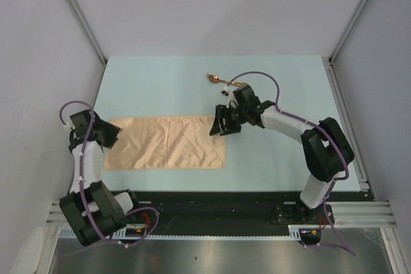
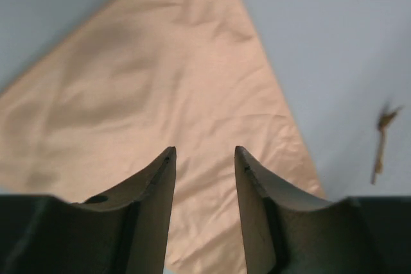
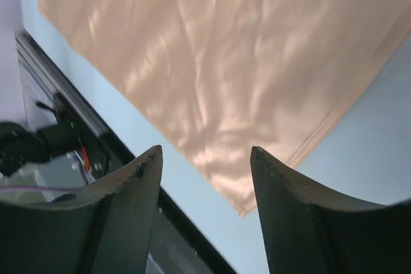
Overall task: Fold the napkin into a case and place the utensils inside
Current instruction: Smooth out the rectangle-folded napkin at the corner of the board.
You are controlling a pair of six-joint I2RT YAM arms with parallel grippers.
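Note:
The peach-orange napkin (image 1: 166,142) lies flat on the light blue table as a folded rectangle, its doubled edge showing in the right wrist view (image 3: 212,62). My left gripper (image 1: 113,134) hovers at its left end, open, with cloth (image 2: 160,88) below the fingers and nothing between them. My right gripper (image 1: 220,126) hangs just above the napkin's right end, also open and empty. Copper-gold utensils (image 1: 226,81) lie on the table behind the right arm, one with a spoon bowl; in the left wrist view they are a blurred thin shape (image 2: 382,142).
A black rail (image 1: 212,213) runs along the near table edge in front of the napkin. White walls close in the table at left, right and back. The right arm's purple cable (image 1: 263,78) loops over the utensils' area.

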